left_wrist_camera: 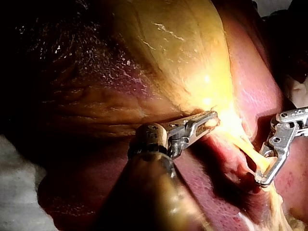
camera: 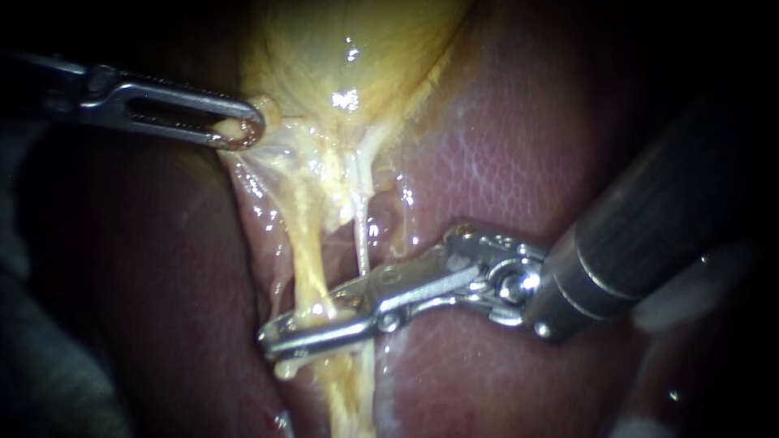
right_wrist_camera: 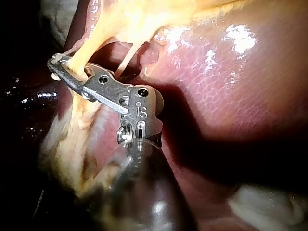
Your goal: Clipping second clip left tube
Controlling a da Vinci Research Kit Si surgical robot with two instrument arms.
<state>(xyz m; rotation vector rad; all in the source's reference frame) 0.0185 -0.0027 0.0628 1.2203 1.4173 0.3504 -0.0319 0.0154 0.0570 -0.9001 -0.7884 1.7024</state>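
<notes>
The yellow gallbladder [camera: 341,57] hangs over the liver [camera: 503,138]. Two strands run down from its neck: the thick yellow left tube [camera: 304,259] and a thin pale right tube [camera: 361,235]. My left instrument [camera: 247,130] comes in from the left, its slotted jaws shut on tissue at the gallbladder's neck and holding it taut; the left wrist view shows the same grip [left_wrist_camera: 211,119]. My right instrument [camera: 276,337] reaches across both tubes, its long jaws closed on the left tube low down. The right wrist view shows the tube [right_wrist_camera: 84,55] passing between those jaws [right_wrist_camera: 57,67]. A clip inside them cannot be told.
Dark red liver [camera: 162,284] lies on both sides of the tubes. Stringy yellow tissue [camera: 349,397] continues below the right instrument's jaws. Something white [camera: 690,292] shows behind the right shaft. The right instrument's wrist [camera: 507,284] sits close above the liver.
</notes>
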